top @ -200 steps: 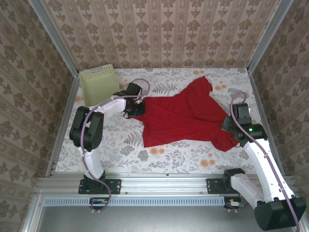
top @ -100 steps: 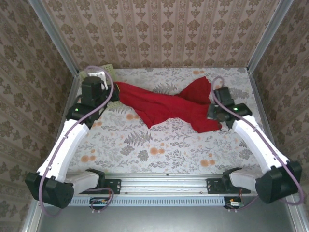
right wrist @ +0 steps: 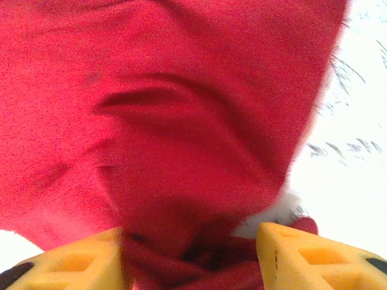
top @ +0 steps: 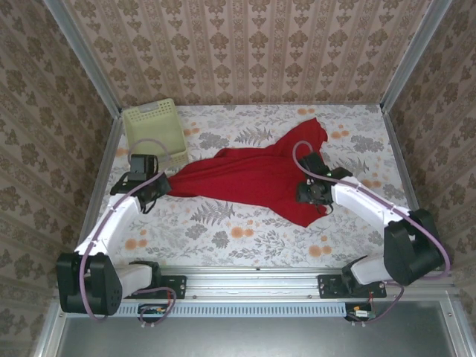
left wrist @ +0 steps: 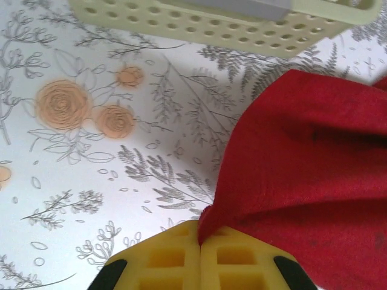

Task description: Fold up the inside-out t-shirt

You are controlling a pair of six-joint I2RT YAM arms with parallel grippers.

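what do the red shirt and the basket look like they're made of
T-shirt: soft matte cloth, probably a cotton knit; it wrinkles and drapes in folds. Basket: pale yellow-green plastic, smooth, seemingly rigid; its walls carry moulded rows of holes.

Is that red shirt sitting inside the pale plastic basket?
No, the t-shirt lies stretched out on the flowered table, wholly outside the basket.

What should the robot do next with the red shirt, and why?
Probably close the right gripper on the t-shirt: its jaws stand apart with cloth only loosely bunched between them, while the left gripper pinches the other end.
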